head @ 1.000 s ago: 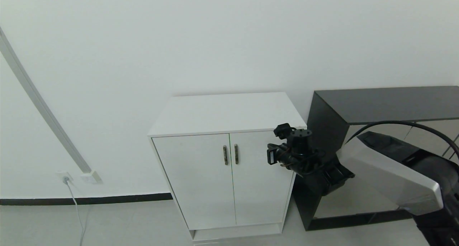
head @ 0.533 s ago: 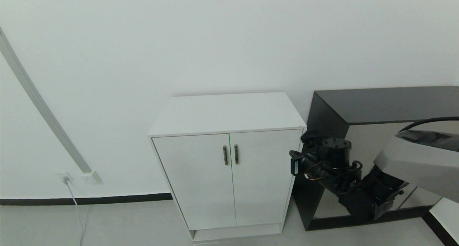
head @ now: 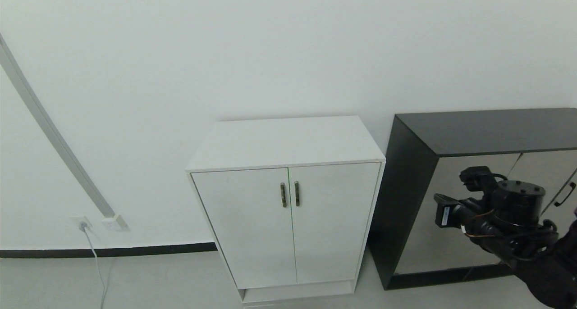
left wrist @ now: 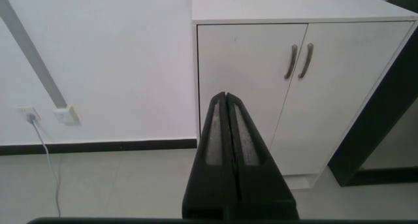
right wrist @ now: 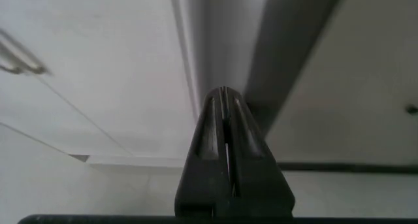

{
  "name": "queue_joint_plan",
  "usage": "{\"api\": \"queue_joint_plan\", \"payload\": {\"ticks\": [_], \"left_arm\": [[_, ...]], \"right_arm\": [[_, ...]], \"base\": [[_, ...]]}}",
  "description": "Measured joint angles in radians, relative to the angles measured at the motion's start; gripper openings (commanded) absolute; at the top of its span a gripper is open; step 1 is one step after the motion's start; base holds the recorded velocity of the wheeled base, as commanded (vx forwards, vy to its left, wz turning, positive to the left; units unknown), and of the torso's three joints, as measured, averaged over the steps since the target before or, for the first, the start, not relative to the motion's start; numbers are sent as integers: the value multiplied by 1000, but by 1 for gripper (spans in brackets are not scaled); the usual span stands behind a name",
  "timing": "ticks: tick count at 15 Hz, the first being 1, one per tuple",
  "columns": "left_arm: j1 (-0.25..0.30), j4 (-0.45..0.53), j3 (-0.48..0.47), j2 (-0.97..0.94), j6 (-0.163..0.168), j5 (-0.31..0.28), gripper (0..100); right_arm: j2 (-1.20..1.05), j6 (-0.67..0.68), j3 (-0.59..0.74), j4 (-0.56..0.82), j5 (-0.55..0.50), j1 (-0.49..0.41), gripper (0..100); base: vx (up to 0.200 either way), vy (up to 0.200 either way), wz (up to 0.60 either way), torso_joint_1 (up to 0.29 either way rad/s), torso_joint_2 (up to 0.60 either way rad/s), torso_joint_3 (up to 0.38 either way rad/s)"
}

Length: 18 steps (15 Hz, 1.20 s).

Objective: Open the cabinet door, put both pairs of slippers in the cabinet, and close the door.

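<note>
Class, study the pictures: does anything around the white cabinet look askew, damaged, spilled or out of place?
Nothing stands out. The white cabinet stands square against the wall, its doors shut and flush, the two handles upright side by side. The black cabinet beside it looks intact. The floor shows no spill.

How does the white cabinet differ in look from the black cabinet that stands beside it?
The white cabinet has plain matt doors; the black cabinet has grey doors. The white cabinet is narrower; the black cabinet runs past the picture's edge. Both stand against the wall with doors shut.
</note>
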Motion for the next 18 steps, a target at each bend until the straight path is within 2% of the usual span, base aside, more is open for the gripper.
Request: {"api": "queue_joint_plan", "payload": {"ticks": [7,13,16,18], "left_arm": [[0,0,0,0,0,0,0],[0,0,0,0,2,0,0],[0,0,0,0,2,1,0],[0,0,0,0,2,1,0]], "right_arm": [[-230,-10,244,-1,-59,-90,0],[-380,-9,407,15,-87,-240,0],[-496,-17,421,110,-87,-312,0],[-610,-35,424,239,-80,-333,0]], "base": [[0,0,0,0,0,0],[0,0,0,0,0,0],[0,0,0,0,0,0],[0,0,0,0,0,0]]}}
